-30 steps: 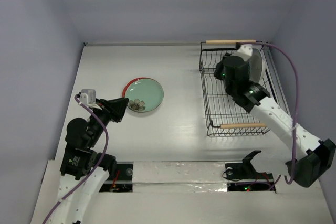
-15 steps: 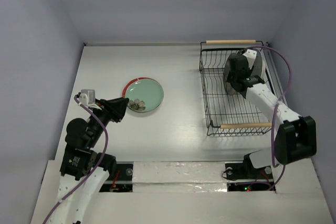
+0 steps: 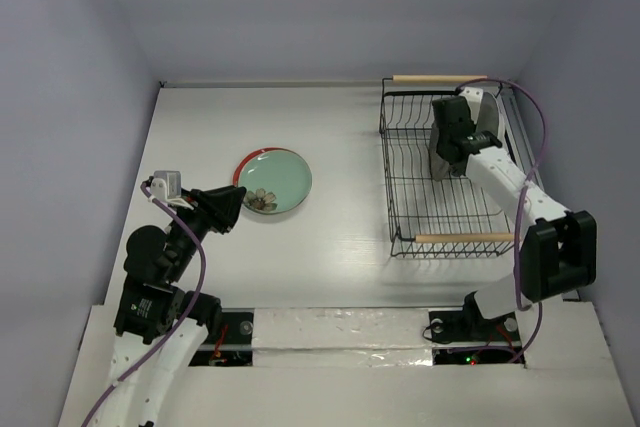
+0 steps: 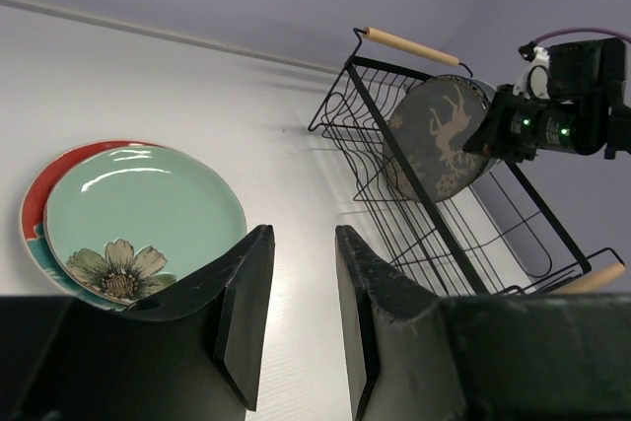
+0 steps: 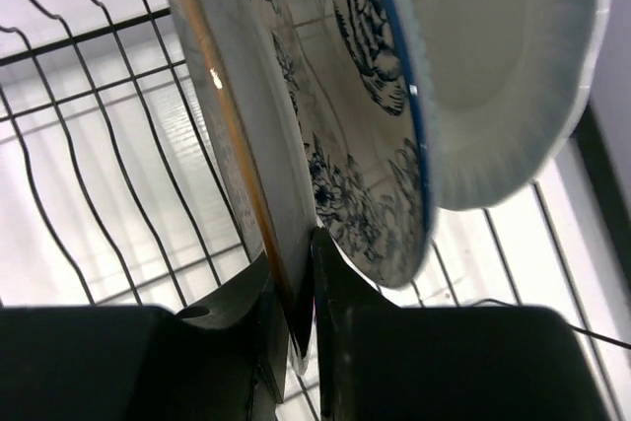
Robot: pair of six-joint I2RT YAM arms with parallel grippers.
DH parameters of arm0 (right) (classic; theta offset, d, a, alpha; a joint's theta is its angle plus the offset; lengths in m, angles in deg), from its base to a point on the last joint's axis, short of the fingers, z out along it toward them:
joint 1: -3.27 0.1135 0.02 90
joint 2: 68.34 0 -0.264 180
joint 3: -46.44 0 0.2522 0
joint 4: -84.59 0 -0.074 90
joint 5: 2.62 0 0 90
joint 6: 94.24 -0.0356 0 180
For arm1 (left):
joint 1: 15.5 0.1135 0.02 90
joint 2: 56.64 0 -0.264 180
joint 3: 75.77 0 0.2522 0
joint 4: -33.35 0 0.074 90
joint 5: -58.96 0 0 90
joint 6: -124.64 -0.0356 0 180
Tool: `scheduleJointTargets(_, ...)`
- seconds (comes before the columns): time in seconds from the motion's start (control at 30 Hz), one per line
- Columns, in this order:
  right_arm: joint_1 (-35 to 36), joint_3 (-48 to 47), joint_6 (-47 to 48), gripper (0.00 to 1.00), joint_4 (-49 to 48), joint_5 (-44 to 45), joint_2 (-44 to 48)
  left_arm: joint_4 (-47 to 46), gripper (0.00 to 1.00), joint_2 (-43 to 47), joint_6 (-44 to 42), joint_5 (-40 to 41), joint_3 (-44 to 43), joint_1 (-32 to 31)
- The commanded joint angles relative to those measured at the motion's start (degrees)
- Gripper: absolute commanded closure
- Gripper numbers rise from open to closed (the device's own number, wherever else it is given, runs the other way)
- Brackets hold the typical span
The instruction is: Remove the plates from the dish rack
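The black wire dish rack (image 3: 420, 197) stands at the right and holds three upright plates. My right gripper (image 3: 447, 152) is inside it, shut on the rim of the dark grey-brown patterned plate (image 5: 237, 125), which also shows in the left wrist view (image 4: 439, 140). The white plate with the blue patterned rim (image 5: 493, 76) stands right behind it (image 3: 488, 122). The pale green flower plate (image 3: 278, 179) lies on the red-and-blue plate (image 3: 243, 163) on the table at the left. My left gripper (image 3: 232, 205) is open and empty, just left of that stack (image 4: 148, 209).
The rack has light wooden handles at its far end (image 3: 438, 78) and near end (image 3: 460, 238). A purple cable (image 3: 540, 147) loops from the right arm over the rack's right side. Walls close in the table at the back and on both sides.
My right arm has folded in, and its gripper has moved down onto the dark plate's rim. The left arm and the stacked plates have not moved.
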State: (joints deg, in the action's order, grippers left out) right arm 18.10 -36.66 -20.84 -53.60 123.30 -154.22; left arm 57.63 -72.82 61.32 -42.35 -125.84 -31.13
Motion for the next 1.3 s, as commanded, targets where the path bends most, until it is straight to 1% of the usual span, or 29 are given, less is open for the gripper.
scheduleJointTargets(0.0, 1.16, -5.89, 2.71, 1.00, 0.33, 4.42, 6.43, -2.35, 0.72, 0.72, -0.05, 0.15, 0.19, 0.35)
scheduleJointTargets(0.17, 2.48, -8.44, 3.33, 1.00, 2.00, 4.33, 10.47, -2.44, 0.71, 0.54, -0.05, 0.15, 0.28, 0.35)
scheduleJointTargets(0.27, 3.01, -9.41, 3.07, 1.00, 1.92, 1.27, 14.95, -2.35, 0.71, 0.72, -0.05, 0.15, 0.19, 0.35)
scheduleJointTargets(0.37, 3.54, -9.67, 1.58, 1.00, 0.17, -4.97, 20.39, -2.44, 0.70, 0.54, 0.04, 0.24, 0.28, 0.35)
scheduleJointTargets(0.4, 4.15, -9.50, 0.96, 1.00, -1.41, -9.16, 21.80, -2.44, 0.70, 0.54, 0.04, 0.15, 0.19, 0.35)
scheduleJointTargets(0.47, 4.68, -8.71, -1.31, 1.00, -3.35, -14.01, 25.14, -2.44, 0.68, 0.37, -0.05, 0.15, 0.19, 0.35)
scheduleJointTargets(0.5, 5.20, -8.27, -2.20, 1.00, -5.62, -18.65, 26.02, -2.44, 0.68, 0.45, -0.05, 0.24, 0.28, 0.35)
scheduleJointTargets(0.57, 9.32, -6.35, -3.96, 1.00, -8.61, -21.15, 27.26, -2.35, 0.66, 0.36, 0.04, 0.32, 0.28, 0.87)
scheduleJointTargets(0.63, 13.45, -5.11, -5.80, 1.00, -13.36, -21.25, 26.91, -2.35, 0.64, 0.28, -0.04, 0.24, 0.28, 0.87)
scheduleJointTargets(0.67, 16.08, -3.45, -6.77, 1.00, -15.03, -21.68, 25.96, -2.35, 0.60, 0.28, -0.05, 0.32, 0.19, 0.87)
scheduleJointTargets(0.7, 16.63, -2.39, -9.74, 1.00, -19.92, -25.16, 25.34, -2.35, 0.59, 0.28, 0.04, 0.24, 0.19, 0.87)
scheduleJointTargets(0.73, 16.63, -1.25, -11.51, 1.00, -22.84, -28.33, 24.46, -2.35, 0.56, 0.19, -0.04, 0.24, 0.28, 0.87)
scheduleJointTargets(0.77, 17.33, -0.19, -15.44, 1.00, -25.30, -31.06, 22.19, -2.26, 0.54, 0.19, 0.13, 0.50, 0.19, 0.87)
scheduleJointTargets(0.8, 17.95, 1.65, -17.39, 1.00, -31.42, -35.26, 20.86, -2.18, 0.52, 0.19, 0.13, 0.67, 0.11, 0.87)
scheduleJointTargets(0.83, 18.74, 2.10, -18.72, 1.00, -34.09, -37.83, 19.19, -2.17, 0.47, 0.19, 0.04, 0.76, 0.19, 0.87)
scheduleJointTargets(0.87, 21.01, 1.93, -19.78, 1.00, -35.42, -38.64, 17.26, -2.26, 0.46, 0.19, 0.04, 0.68, 0.19, 0.87)
scheduleJointTargets(0.93, 23.13, 0.18, -22.06, 1.00, -38.50, -39.08, 11.29, -2.26, 0.43, 0.19, 0.04, 0.59, 0.11, 0.87)
scheduleJointTargets(0.97, 23.83, -0.26, -23.20, 1.00, -39.56, -39.78, 9.35, -2.18, 0.43, 0.19, 0.04, 0.68, 0.19, 1.40)
scheduleJointTargets(1.0, 24.97, -0.44, -26.09, 1.00, -43.40, -41.88, 5.59, -2.17, 0.43, 0.19, 0.04, 0.59, 0.19, 1.40)
scheduleJointTargets(1.1, 26.65, -0.97, -31.80, 1.00, -49.30, -44.26, 0.04, -2.17, 0.43, 0.28, 0.04, 0.59, 0.19, 1.40)
scheduleJointTargets(1.13, 26.65, -1.15, -32.78, 1.00, -50.45, -44.53, -3.20, -2.17, 0.43, 0.36, 0.04, 0.59, 0.19, 1.40)
scheduleJointTargets(1.23, 27.97, -2.11, -36.48, 1.00, -53.10, -44.97, -7.88, -2.17, 0.43, 0.28, 0.04, 0.41, 0.19, 1.40)
scheduleJointTargets(1.27, 27.97, -2.29, -37.53, 1.00, -53.62, -45.15, -10.76, -2.26, 0.43, 0.36, 0.04, 0.41, 0.28, 1.40)
